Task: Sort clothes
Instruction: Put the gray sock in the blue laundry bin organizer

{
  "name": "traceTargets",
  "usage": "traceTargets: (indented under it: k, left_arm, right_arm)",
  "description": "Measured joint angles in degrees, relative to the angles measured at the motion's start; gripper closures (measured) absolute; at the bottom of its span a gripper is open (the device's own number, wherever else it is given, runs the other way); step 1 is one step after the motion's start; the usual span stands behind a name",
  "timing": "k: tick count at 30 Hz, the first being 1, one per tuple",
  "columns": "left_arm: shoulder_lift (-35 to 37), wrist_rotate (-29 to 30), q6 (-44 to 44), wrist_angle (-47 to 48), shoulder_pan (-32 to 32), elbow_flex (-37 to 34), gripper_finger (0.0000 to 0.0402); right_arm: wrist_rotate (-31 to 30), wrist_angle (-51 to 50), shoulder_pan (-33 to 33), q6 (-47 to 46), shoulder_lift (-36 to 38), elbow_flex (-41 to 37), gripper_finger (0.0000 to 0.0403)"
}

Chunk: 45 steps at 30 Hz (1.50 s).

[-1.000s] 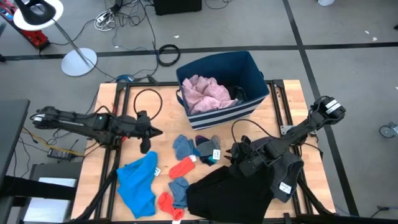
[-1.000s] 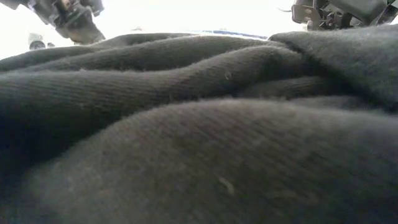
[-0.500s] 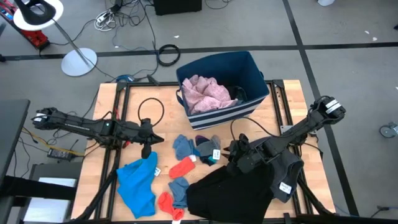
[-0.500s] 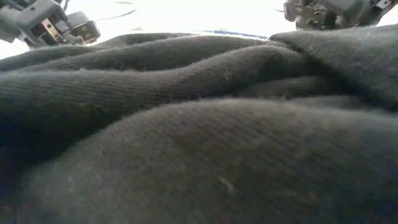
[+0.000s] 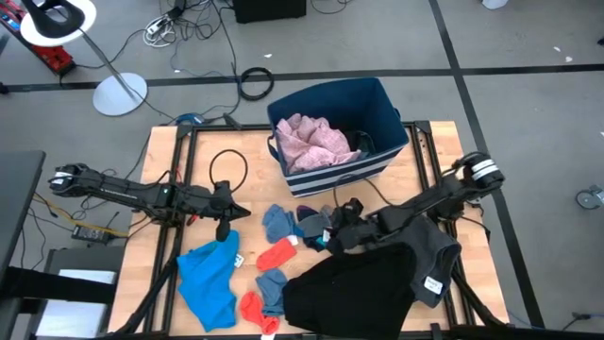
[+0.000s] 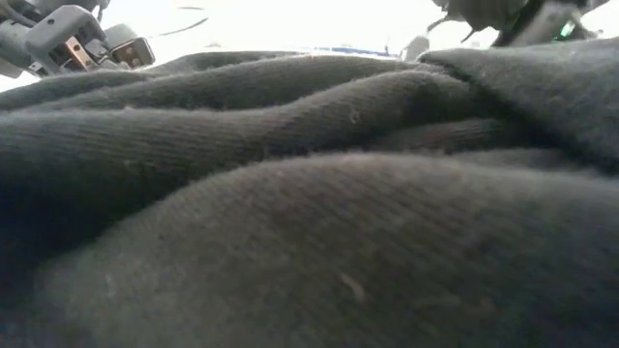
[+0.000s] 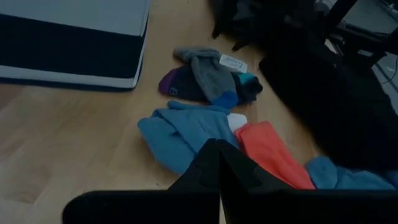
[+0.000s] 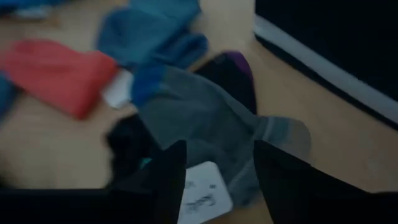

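Observation:
Small socks lie in a cluster mid-table: a blue one [image 5: 276,223], a red one [image 5: 278,253], and a grey one with a white tag [image 8: 211,124] on a dark purple-tipped one. My right gripper [image 5: 338,229] is open just over the grey sock [image 5: 314,225], one finger on each side in the right wrist view [image 8: 217,174]; I cannot tell whether it touches. My left gripper [image 5: 225,219] is shut and empty [image 7: 217,165], above the far edge of a bright blue garment [image 5: 209,274]. A black garment [image 5: 344,293] and a dark grey one [image 5: 429,250] lie at the near right.
A navy bin with white stripes [image 5: 377,104] stands at the far middle with pink clothes [image 5: 311,140] inside. Another red sock [image 5: 255,310] and blue sock [image 5: 272,288] lie near the front edge. The black garment fills the low view [image 6: 309,213].
My right gripper has gone toward the table's left, off the far edge of the black garment to the sock cluster. My left gripper shifted slightly toward the near edge, then kept still. The clothes have not moved.

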State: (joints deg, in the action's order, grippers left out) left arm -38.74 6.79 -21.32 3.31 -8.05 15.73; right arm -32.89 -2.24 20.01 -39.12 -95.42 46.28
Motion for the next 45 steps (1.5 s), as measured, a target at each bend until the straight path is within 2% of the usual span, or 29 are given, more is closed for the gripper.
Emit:
traceTargets:
  k: [6, 10, 13, 17, 18, 22, 27, 32, 38, 45]
  left_arm:
    - [0.0, 0.2, 0.0, -0.2, 0.0, 0.0, 0.0401]
    - [0.0, 0.2, 0.0, 0.0, 0.0, 0.0, 0.0401]
    - [0.0, 0.2, 0.0, 0.0, 0.0, 0.0, 0.0401]
    - [0.0, 0.2, 0.0, 0.0, 0.0, 0.0, 0.0401]
    - [0.0, 0.2, 0.0, 0.0, 0.0, 0.0, 0.0400]
    - [0.0, 0.2, 0.0, -0.3, 0.0, 0.0, 0.0400]
    - [0.0, 0.3, 0.9, -0.4, 0.0, 0.0, 0.0400]
    - [0.0, 1.1, 3.1, -0.6, 0.0, 0.0, 0.0400]
    - [0.0, 1.2, 4.6, -0.9, 0.0, 0.0, 0.0400]
    - [0.0, 1.5, 4.7, -0.8, 0.0, 0.0, 0.0400]
  right_arm:
    - [-0.4, 2.7, -2.2, -0.2, -5.8, 0.0, 0.0191]
    - [-0.7, 5.4, -3.4, -1.2, -9.0, 0.0, 0.0200]
    - [-1.4, 6.5, -3.4, -2.0, -10.2, 0.2, 0.0250]
    - [-2.7, 5.6, -1.9, -1.6, -9.6, 0.1, 0.0370]
    - [-3.0, 5.2, -1.3, -1.0, -9.0, 0.0, 0.0382]
    - [-4.7, 3.5, 0.7, -0.9, -4.8, 0.0, 0.0386]
    - [-6.6, -3.5, 3.3, -1.4, 2.8, 0.2, 0.0395]
    - [-10.5, -14.4, 6.0, -1.8, 10.2, 3.9, 0.0396]
    - [-14.0, -31.1, 8.5, -1.7, 15.3, 14.3, 0.0396]
    - [-17.0, -49.9, 8.1, 0.7, 15.3, 31.4, 0.0396]
